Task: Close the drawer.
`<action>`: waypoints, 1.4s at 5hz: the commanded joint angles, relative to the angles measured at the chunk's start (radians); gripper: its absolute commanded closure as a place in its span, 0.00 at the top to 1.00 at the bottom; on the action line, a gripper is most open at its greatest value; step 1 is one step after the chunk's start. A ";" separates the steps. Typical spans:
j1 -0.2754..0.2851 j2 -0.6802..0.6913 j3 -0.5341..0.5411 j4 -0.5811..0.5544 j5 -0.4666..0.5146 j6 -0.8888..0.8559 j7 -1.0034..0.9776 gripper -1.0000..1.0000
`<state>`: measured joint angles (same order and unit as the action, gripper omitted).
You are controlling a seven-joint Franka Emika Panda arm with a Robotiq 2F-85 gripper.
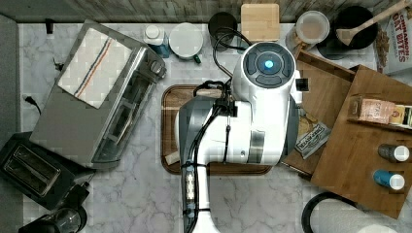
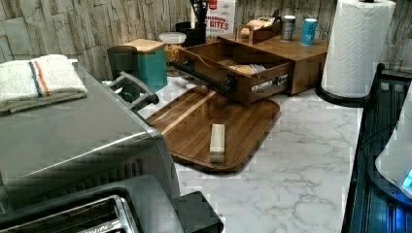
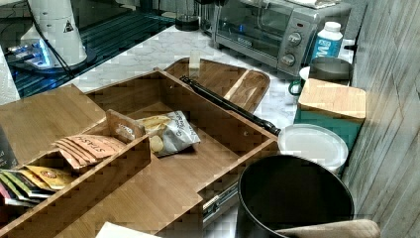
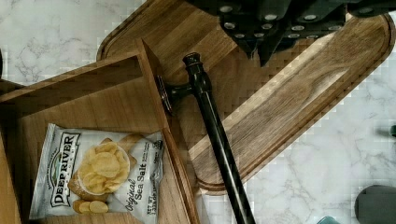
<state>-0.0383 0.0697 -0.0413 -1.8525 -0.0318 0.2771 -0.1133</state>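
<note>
The pincer (image 4: 261, 44), a dark block of fingers and bolt heads seen from the wrist view, hangs above the dark wooden tray with rounded corners (image 4: 289, 88), close to the end of the long black bar handle (image 4: 217, 140); whether its fingers stand apart or together I cannot tell, since the tips blur into the body. The shallow medium-brown wooden drawer (image 3: 208, 144) is pulled well out of the low wooden cabinet (image 2: 301, 58), and its front panel with the black handle overhangs the near edge of the tray. Inside the drawer, near the front panel, lies a white bag of sea salt potato chips (image 4: 100, 179). In the left view a pale wooden block (image 2: 217, 141) rests on the tray, away from the drawer front. The tray sits on the white marble counter (image 2: 301, 160). In the top view the white robot arm (image 1: 257, 111) reaches over the tray, with the silver toaster oven (image 1: 92, 97) on the far side of the tray from the drawer.
</note>
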 commanded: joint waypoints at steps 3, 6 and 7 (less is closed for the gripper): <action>-0.035 0.039 0.024 -0.020 -0.052 0.074 -0.066 0.00; -0.006 0.163 0.006 0.028 -0.090 0.234 -0.115 0.00; 0.008 0.201 0.011 0.063 -0.088 0.284 -0.082 0.00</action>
<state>-0.0439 0.2859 -0.0368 -1.8711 -0.0952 0.5005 -0.2029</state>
